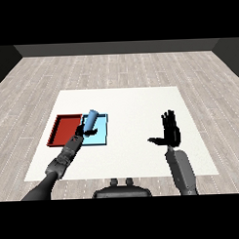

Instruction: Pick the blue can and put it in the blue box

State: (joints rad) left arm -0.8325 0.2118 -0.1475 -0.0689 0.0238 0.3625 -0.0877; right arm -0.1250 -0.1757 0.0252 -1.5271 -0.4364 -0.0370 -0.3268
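A light blue can (91,119) is tilted in the air over the light blue tray (100,137), its top leaning to the upper right. My left hand (83,132) is curled round the can's lower end, just above the tray's left part. The red tray (63,129) lies directly left of the blue one, touching it. My right hand (170,132) is raised at the right side of the table, fingers straight and thumb spread to the left, holding nothing.
The white table (135,106) stretches between the trays and my right hand. My left forearm (59,165) crosses the table's near-left edge. A wooden floor surrounds the table.
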